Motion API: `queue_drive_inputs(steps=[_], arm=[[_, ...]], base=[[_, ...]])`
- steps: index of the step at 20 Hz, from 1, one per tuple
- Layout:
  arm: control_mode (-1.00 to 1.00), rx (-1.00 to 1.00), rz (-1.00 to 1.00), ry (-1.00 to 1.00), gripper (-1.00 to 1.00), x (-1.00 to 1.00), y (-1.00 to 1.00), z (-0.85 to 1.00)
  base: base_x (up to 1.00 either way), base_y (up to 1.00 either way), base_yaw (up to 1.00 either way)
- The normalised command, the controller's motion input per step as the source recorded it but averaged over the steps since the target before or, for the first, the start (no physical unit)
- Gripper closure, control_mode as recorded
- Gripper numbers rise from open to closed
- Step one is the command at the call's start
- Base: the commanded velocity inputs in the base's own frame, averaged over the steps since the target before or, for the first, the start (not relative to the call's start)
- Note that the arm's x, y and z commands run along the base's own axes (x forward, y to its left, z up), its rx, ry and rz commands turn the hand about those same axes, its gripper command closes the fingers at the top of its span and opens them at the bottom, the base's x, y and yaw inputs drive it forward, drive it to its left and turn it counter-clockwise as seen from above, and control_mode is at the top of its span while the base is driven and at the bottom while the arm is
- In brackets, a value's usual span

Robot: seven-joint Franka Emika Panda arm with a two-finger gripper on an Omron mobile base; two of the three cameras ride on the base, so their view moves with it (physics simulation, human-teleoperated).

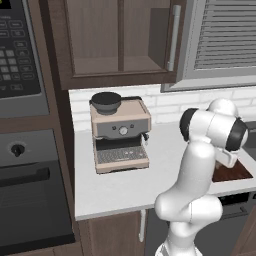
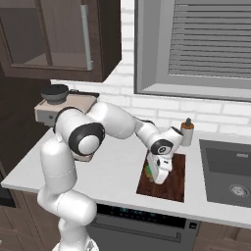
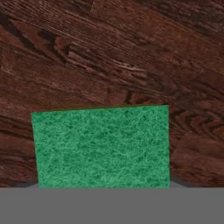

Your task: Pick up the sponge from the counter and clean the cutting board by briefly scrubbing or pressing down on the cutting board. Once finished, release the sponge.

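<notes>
on the dark reddish-brown cutting board (image 2: 177,182), near its left edge, sat the sponge (image 3: 101,147), a small flat block with a green scouring face. from the hand camera its green surface lay flat against the wood grain of the board, squarely below the hand. from the right base camera only a sliver of green and yellow showed at the board's left side, under the gripper (image 2: 158,180).

the gripper stood upright over the sponge, pointing straight down, with its jaws wide apart, one on each side of the sponge. the fingertips themselves were hidden behind the sponge and the hand.

the cutting board lay on the light grey-white counter (image 2: 110,174), with one short edge toward the near counter edge. just beyond its far right corner stood a small brown bottle (image 2: 187,132) with a dark cap, against the white brick wall. to the right of the board, set into the counter, was a dark sink basin (image 2: 226,171).

the white arm reached from the near left across the counter to the board. far to the left, on the same counter, stood a beige coffee machine (image 1: 120,135) with a dark bowl-shaped top. above it hung a brown wall cabinet (image 1: 120,42), and a window with closed grey blinds (image 2: 215,41) sat above the sink. at the far left was a built-in oven (image 1: 27,190).
</notes>
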Motion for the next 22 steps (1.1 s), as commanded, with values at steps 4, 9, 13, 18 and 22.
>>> queue_drive_inputs(steps=[4, 9, 13, 18, 22], arm=[[-1.00, 0.00, -0.06, 0.00, 1.00, -0.48, 0.01, -0.02], [-1.00, -0.01, -0.07, 0.03, 1.00, -0.40, 0.03, -0.05], [-1.00, -0.02, -0.04, 0.04, 1.00, 0.05, 0.14, -0.01], [-1.00, -0.03, -0.01, 0.00, 1.00, 0.52, 0.17, 0.00], [-1.00, -0.04, -0.02, 0.00, 1.00, 0.62, 0.12, 0.00]], base=[[0.00, 0.00, 0.00], [0.00, 0.00, 0.00], [0.00, 0.00, 0.00], [0.00, 0.00, 0.00], [0.00, 0.00, 0.00]])
